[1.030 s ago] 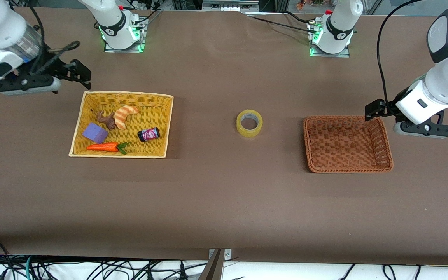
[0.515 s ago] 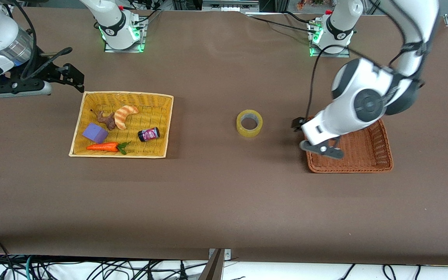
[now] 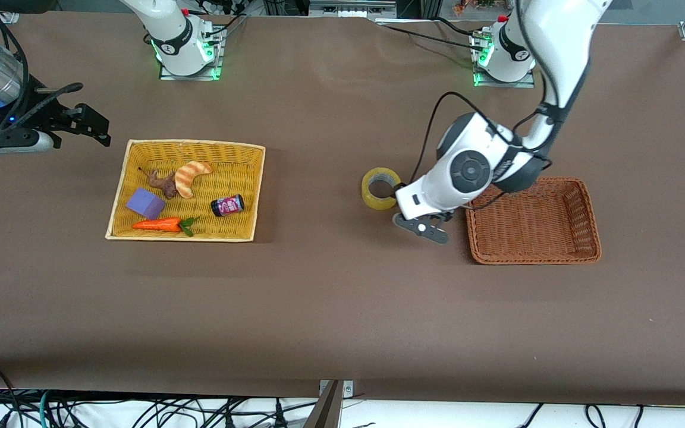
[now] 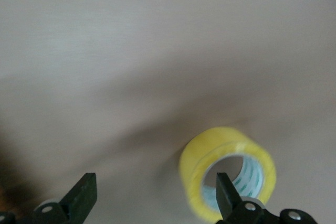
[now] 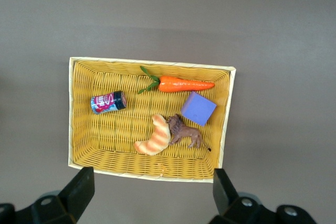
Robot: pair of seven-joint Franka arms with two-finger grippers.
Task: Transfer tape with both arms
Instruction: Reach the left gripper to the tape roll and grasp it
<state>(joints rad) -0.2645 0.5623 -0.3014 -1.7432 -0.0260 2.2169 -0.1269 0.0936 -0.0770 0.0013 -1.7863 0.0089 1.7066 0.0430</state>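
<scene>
Lying flat on the table point(image 3: 330, 309) in the front view, the tape point(image 3: 379, 188) sits between a yellow basket point(image 3: 118, 196) and a brown basket point(image 3: 589, 208). The left gripper point(image 3: 401, 208) hangs just beside the tape, toward the brown basket; its fingers are mostly hidden under the wrist here. The right gripper point(image 3: 100, 128) waits over bare table off the yellow basket's corner, toward the right arm's end.

From the left wrist, the 2 fingers point(image 4: 83, 195) stand spread apart, holding nothing, with the tape point(image 4: 227, 167) at 1 fingertip.

From the right wrist, the fingers point(image 5: 80, 188) are likewise spread wide and empty above the yellow basket point(image 5: 229, 108), which holds a carrot point(image 5: 184, 84), can point(image 5: 107, 102), croissant point(image 5: 154, 141), purple block point(image 5: 198, 108) and brown animal toy point(image 5: 185, 131).
</scene>
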